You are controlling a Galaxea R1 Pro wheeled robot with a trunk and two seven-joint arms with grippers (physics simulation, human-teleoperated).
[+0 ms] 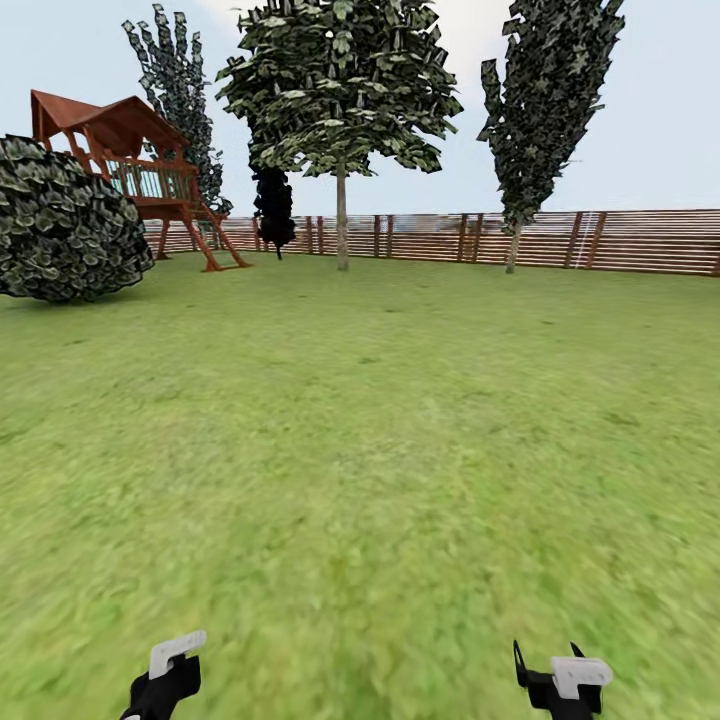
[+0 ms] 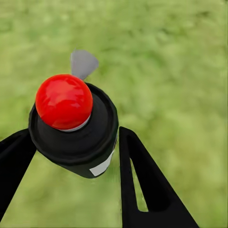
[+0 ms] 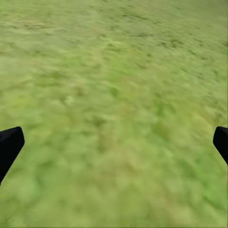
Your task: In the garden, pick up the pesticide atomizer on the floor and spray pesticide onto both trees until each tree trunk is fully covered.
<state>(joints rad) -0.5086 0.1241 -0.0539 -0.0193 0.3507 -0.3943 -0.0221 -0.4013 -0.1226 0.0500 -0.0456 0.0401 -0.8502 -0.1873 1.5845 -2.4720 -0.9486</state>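
The pesticide atomizer (image 2: 76, 137), a small black can with a red dome top and a pale strip, sits between the black fingers (image 2: 142, 180) of my left gripper (image 2: 73, 137), which is shut on it above the grass floor (image 2: 180, 71). In the head view the left gripper (image 1: 170, 672) hangs low at the left and my right gripper (image 1: 560, 678) low at the right. The right gripper (image 3: 114, 142) is open, with nothing but grass between its fingers. Far across the lawn, a leafy tree (image 1: 340, 110) on a bare trunk (image 1: 342, 225) and a narrower tree (image 1: 545, 100) stand by the fence.
A brown slatted fence (image 1: 620, 240) closes the far side of the lawn. At the left stand a red wooden play tower (image 1: 130, 160) and a large round bush (image 1: 60, 220). A dark conifer (image 1: 272, 205) stands by the fence. Open grass (image 1: 380, 420) stretches ahead.
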